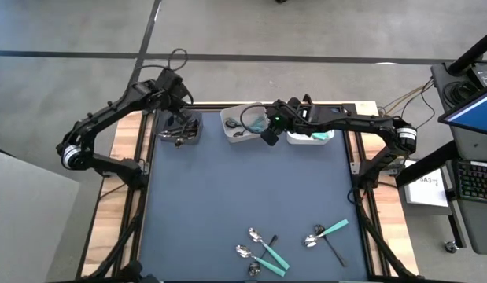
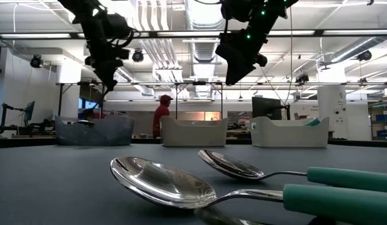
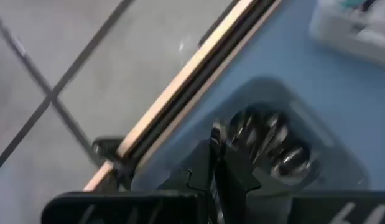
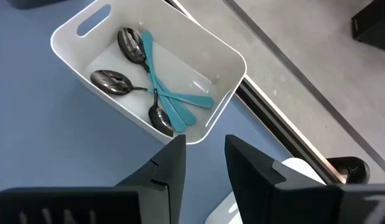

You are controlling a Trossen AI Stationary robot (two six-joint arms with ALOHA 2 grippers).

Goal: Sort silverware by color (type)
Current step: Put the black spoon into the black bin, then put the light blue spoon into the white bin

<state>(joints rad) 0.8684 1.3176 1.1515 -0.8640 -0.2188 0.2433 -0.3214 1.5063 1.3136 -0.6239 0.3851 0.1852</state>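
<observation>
Several spoons lie near the table's near edge: teal-handled ones (image 1: pixel 272 254) (image 1: pixel 328 231) and two dark-handled ones (image 1: pixel 333 250). Two of their shiny bowls (image 2: pixel 162 181) (image 2: pixel 234 165) fill the low view. Three teal-handled spoons (image 4: pixel 156 93) lie in the middle white bin (image 1: pixel 241 123). Shiny spoon heads (image 3: pixel 273 143) rest in the dark grey bin (image 1: pixel 180 132). My left gripper (image 3: pixel 214 158) hangs shut on a spoon just above that grey bin. My right gripper (image 4: pixel 201 162) is open and empty, raised beside the middle white bin's near right corner.
A second white bin (image 1: pixel 310 135) with teal items stands right of the middle one, under my right arm. All three bins line the far edge (image 2: pixel 194 131). The blue mat (image 1: pixel 243 189) between bins and spoons is bare. A person in red (image 2: pixel 160 115) stands far behind.
</observation>
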